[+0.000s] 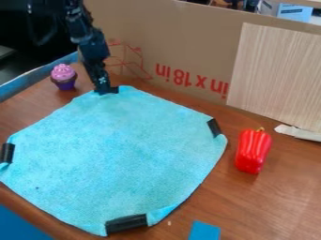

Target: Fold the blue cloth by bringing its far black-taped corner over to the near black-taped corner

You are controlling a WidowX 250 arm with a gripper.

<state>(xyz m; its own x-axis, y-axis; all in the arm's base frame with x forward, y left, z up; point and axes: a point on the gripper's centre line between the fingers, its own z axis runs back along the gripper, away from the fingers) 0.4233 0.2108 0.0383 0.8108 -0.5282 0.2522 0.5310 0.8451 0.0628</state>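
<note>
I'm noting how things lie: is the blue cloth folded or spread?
Spread: the blue cloth lies open over the table, black strips at three corners, the gripper at the fourth.

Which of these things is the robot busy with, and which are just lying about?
In use, it seems:
gripper, at the cloth's far corner
light-blue cloth
black strips on the cloth's edges

Lying about:
pink-topped cupcake
red pepper
small blue piece at the near edge

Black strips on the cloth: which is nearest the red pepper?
The right strip, at the cloth's right corner; the left strip and bottom strip lie farther from the pepper.
</note>
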